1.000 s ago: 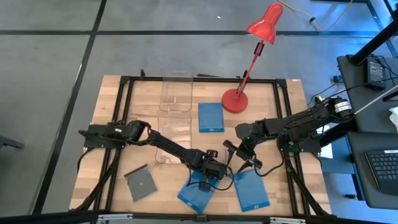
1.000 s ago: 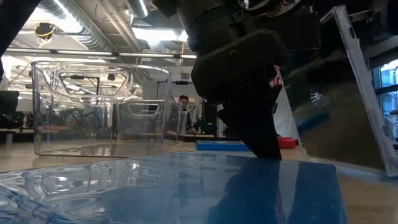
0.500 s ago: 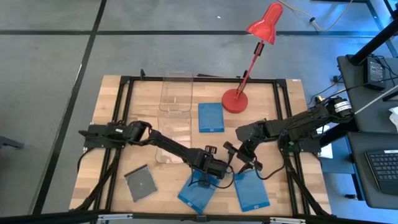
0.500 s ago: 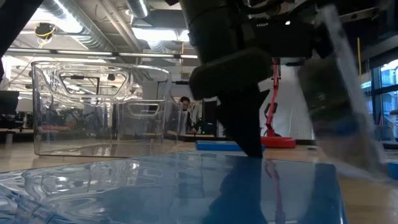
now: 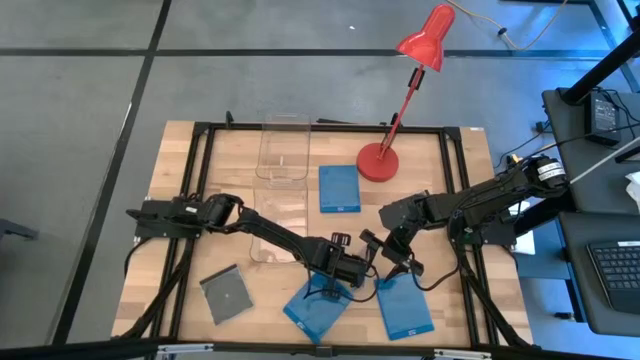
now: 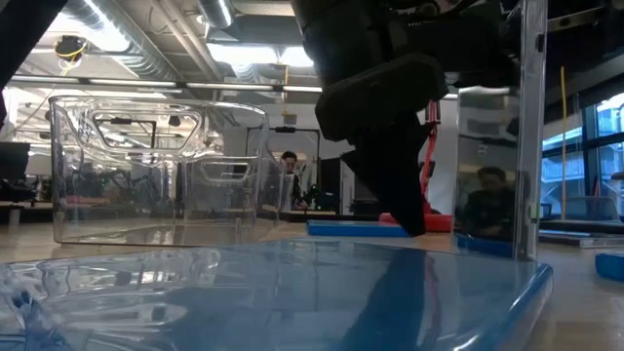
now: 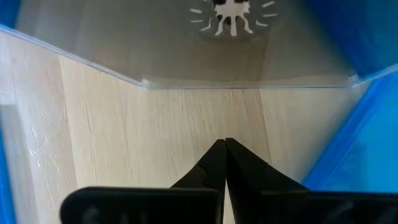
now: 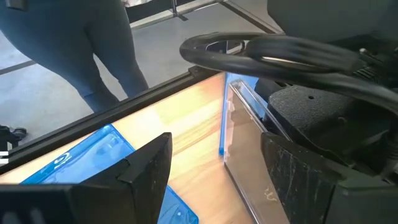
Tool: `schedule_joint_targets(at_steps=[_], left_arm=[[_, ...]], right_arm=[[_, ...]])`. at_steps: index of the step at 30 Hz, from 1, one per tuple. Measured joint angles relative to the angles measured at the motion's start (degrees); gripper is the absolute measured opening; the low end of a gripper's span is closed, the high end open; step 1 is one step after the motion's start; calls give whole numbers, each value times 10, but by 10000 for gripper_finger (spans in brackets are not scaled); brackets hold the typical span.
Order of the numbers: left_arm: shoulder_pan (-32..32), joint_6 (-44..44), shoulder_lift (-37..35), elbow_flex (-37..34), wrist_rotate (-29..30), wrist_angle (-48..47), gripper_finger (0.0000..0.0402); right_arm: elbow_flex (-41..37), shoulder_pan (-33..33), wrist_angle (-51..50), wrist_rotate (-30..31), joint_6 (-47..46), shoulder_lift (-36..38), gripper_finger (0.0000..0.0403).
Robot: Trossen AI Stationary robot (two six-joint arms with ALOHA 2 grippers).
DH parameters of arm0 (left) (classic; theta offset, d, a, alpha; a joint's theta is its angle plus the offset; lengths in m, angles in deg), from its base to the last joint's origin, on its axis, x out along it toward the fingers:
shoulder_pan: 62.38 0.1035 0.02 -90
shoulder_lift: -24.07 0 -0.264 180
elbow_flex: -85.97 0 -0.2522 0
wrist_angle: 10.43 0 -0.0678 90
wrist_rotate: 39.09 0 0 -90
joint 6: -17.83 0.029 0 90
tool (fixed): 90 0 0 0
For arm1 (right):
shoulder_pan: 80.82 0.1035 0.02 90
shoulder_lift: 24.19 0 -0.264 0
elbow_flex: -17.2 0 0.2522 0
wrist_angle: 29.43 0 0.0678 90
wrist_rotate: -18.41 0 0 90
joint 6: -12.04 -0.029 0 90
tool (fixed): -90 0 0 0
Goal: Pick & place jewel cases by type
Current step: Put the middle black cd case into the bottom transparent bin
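Landmark: I placed everything against the red lamp [image 5: 380, 160] at the table's [image 5: 180, 170] far edge.
Bins: two clear bins sat left of the lamp, the far bin [image 5: 284, 150] and the near bin [image 5: 278, 225] in line; I saw no case inside either.
Blue cases: one [image 5: 339, 188] lay just beside the lamp base; two more lay at the near edge, the left one [image 5: 315, 308] and the right one [image 5: 404, 305].
Grey case: it [image 5: 226, 295] lay flat, well left of those.
Clear case: it [image 6: 497, 146] stood upright on edge between the grippers.
Left gripper [image 5: 352, 268]: fingers pressed together, holding nothing, just before the clear case.
Right gripper [image 5: 392, 262]: jaws apart, the upright case between them; I could not tell whether they touched it.
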Motion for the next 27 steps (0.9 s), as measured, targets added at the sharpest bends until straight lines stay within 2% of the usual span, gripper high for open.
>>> schedule_joint_targets(at_steps=[27], left_arm=[[-1,-7,-2,2,-3,-80,3]], right_arm=[[2,2,17,29,0,0,255]])
